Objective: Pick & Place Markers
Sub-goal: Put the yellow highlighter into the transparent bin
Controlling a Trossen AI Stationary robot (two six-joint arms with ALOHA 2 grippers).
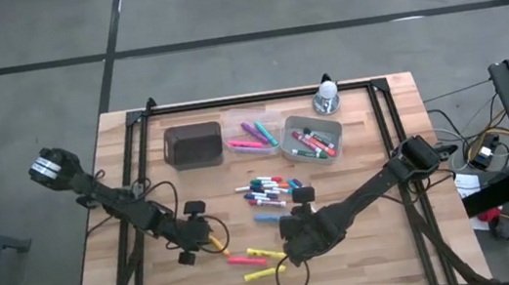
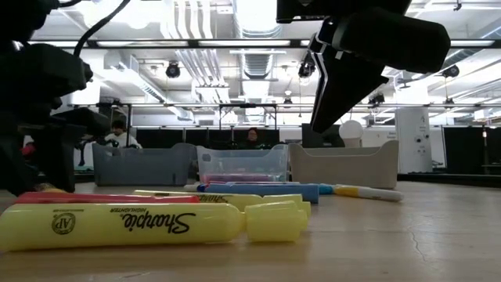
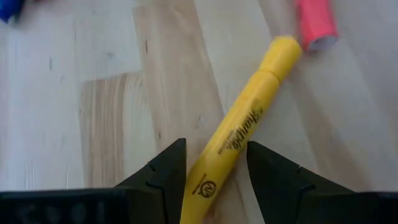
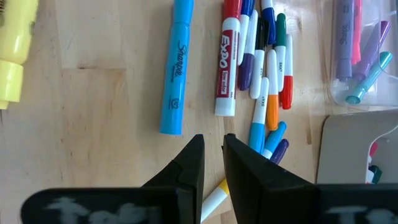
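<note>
Straddling a yellow Sharpie highlighter (image 3: 239, 140), the left tool (image 1: 210, 239) sits low over the wooden counter (image 1: 104, 271) near its front left, its fingers (image 3: 163, 174) spread on either side of the pen's barrel; whether they touch it cannot be told. A pink highlighter (image 3: 315, 23) lies just beyond the yellow one's cap end.

The right tool (image 1: 291, 248) hovers above the counter's front middle with its fingers (image 4: 191, 163) nearly pressed together, only a thin gap between them, and nothing pinched. Under its fingertips pokes out one end of a yellow-and-white marker (image 4: 213, 198). Ahead of it lies a blue Sharpie highlighter (image 4: 175, 68), and next to that a red-capped Expo marker (image 4: 228, 65) at the edge of a loose heap of small white-bodied markers (image 1: 266, 192) with blue, green, purple, red and orange caps, in the middle of the counter.

Nearer the front edge, between the two tools, lie more neon highlighters: a pink one (image 1: 244, 259) and two yellow ones (image 1: 264, 273).

Along the back of the counter stand three small bins in a row: a dark bin (image 1: 194, 145) on the left, a clear bin (image 1: 254, 135) holding pink, purple and teal pens in the middle, and a grey bin (image 1: 312, 141) holding several markers on the right. A small white-and-metal object (image 1: 327, 95) stands behind the grey bin.
</note>
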